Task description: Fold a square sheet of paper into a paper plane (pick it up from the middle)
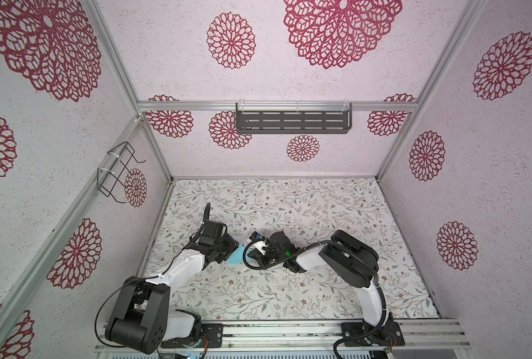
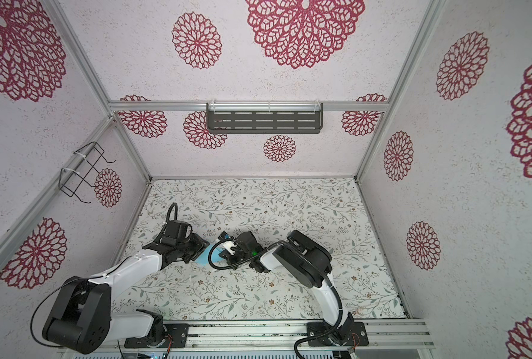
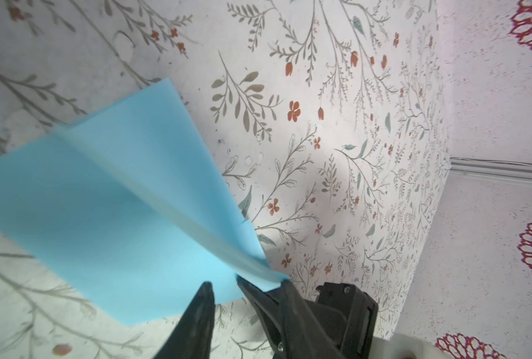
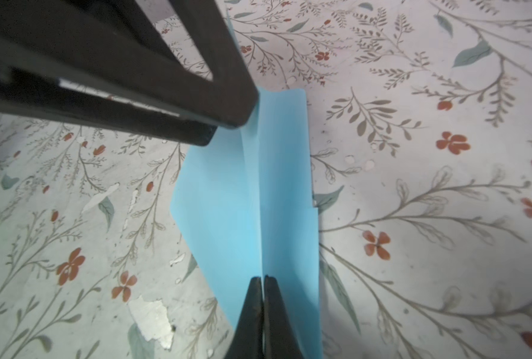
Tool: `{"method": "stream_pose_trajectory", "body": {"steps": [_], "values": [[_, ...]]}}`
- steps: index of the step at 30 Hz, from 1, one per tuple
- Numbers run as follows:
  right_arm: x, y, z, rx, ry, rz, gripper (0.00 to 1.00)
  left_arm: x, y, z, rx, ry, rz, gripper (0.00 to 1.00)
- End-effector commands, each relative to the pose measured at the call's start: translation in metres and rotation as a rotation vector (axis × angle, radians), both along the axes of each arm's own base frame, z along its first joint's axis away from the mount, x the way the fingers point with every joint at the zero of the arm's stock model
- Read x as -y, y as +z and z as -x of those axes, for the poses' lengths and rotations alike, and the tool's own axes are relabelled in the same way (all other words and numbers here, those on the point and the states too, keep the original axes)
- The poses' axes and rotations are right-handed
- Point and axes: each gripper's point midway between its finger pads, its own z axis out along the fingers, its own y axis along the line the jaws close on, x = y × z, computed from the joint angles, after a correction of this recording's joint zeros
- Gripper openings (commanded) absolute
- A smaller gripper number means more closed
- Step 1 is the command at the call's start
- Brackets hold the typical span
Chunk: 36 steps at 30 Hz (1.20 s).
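Pinching the paper (image 4: 277, 192) at its crease, jaws closed, right gripper (image 4: 263, 281) faces part-open, seemingly empty left gripper (image 3: 224, 283) at 9 o'clock along that crease.

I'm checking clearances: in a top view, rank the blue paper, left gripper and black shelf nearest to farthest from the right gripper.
From the right gripper:
1. blue paper, pinched in it.
2. left gripper, just across the paper, leftward.
3. black shelf, on the back wall.

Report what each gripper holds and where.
Right gripper pinches the paper by its raised centre crease, at one end. Left gripper: fingers apart at the other end, no clear hold.
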Motion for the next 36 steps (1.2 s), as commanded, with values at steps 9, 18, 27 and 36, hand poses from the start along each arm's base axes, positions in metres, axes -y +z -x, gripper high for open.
{"method": "stream_pose_trajectory", "body": {"steps": [9, 18, 27, 36], "values": [[0.020, 0.025, -0.023, -0.212, -0.159, -0.063, 0.01, 0.013, 0.024, -0.010, 0.161, -0.043, 0.056, 0.37], [0.086, 0.037, -0.043, -0.195, -0.393, 0.001, 0.02, 0.060, 0.046, -0.026, 0.254, -0.171, 0.121, 0.40], [0.099, 0.018, -0.030, -0.394, -0.440, 0.053, 0.03, 0.107, 0.009, -0.034, 0.170, -0.245, 0.135, 0.35], [0.081, 0.020, -0.028, -0.435, -0.364, 0.005, 0.05, 0.099, -0.027, -0.033, 0.077, -0.201, 0.065, 0.26]]}}
